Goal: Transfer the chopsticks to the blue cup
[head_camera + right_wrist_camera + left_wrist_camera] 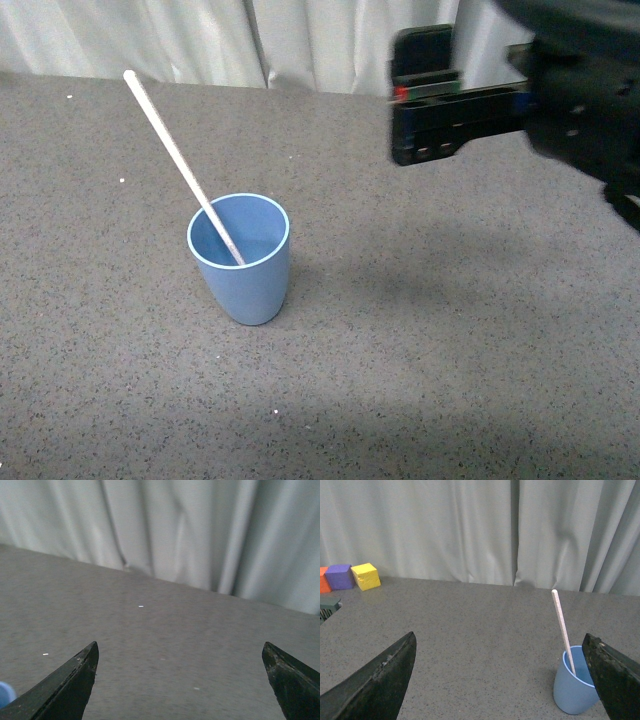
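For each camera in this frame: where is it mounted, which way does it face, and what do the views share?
Front: on the body between the arms, looking down at the table; the blue cup holds the chopsticks; the right gripper shows upper right.
Left wrist: on the left arm, facing the curtain; the open left gripper frames the cup and the coloured cubes.
Right wrist: on the right arm, facing table and curtain past open fingers.
Shared: front and left wrist both show cup and chopsticks.

Grey speckled counter [450, 350], pale curtain [320, 40] behind. Orange cube [323, 580], purple cube [339, 576] and yellow cube [366, 576] sit together by the curtain.
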`<state>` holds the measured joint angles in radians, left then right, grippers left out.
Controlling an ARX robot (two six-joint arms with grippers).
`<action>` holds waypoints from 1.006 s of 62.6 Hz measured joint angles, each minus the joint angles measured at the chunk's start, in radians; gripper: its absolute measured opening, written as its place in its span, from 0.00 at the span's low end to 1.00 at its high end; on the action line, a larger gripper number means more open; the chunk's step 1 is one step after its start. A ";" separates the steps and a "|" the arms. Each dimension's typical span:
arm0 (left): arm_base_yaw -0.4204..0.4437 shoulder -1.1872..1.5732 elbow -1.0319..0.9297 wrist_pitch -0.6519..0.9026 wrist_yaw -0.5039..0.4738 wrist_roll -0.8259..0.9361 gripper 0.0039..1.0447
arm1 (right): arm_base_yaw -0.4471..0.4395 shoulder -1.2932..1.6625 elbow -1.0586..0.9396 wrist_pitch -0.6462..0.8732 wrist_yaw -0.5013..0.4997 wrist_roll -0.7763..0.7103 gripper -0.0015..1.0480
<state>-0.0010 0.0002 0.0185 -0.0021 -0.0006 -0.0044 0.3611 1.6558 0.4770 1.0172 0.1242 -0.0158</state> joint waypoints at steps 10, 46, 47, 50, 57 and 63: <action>0.000 0.000 0.000 0.000 0.002 0.000 0.94 | -0.058 -0.072 -0.100 0.132 0.159 -0.003 0.77; 0.000 0.000 0.000 0.000 0.001 0.000 0.94 | -0.243 -0.584 -0.398 -0.042 -0.011 0.005 0.01; 0.000 0.000 0.000 0.000 0.001 0.000 0.94 | -0.246 -0.600 -0.403 -0.054 -0.014 0.005 0.01; 0.000 0.000 0.000 0.000 0.000 0.000 0.94 | -0.254 -0.634 -0.411 -0.078 -0.022 0.005 0.01; 0.000 0.000 0.000 0.000 0.001 0.000 0.94 | -0.277 -0.726 -0.433 -0.148 -0.045 0.005 0.01; 0.000 0.000 0.000 0.000 0.001 0.000 0.94 | -0.342 -0.811 -0.449 -0.218 -0.119 0.005 0.01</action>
<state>-0.0010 0.0002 0.0185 -0.0021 0.0002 -0.0044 0.0189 0.8444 0.0280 0.7994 0.0051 -0.0109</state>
